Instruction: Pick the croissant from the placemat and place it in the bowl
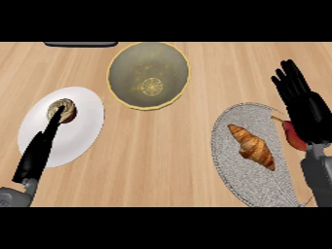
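Note:
A golden-brown croissant (252,146) lies diagonally on the round grey placemat (251,185) at the right. An olive bowl (148,74) with a yellow rim and a pale round pattern inside stands at the upper middle. My right hand (306,109) hovers over the placemat's right edge, just right of the croissant, fingers straight and pointing up, holding nothing. My left hand (40,148) is stretched flat over a white plate at the left, its fingertips at a small round pastry.
A white plate (79,133) at the left carries a brown swirled pastry (64,110). A round red fruit lies at the placemat's right edge, partly behind my right hand. A dark object (80,44) shows at the top edge.

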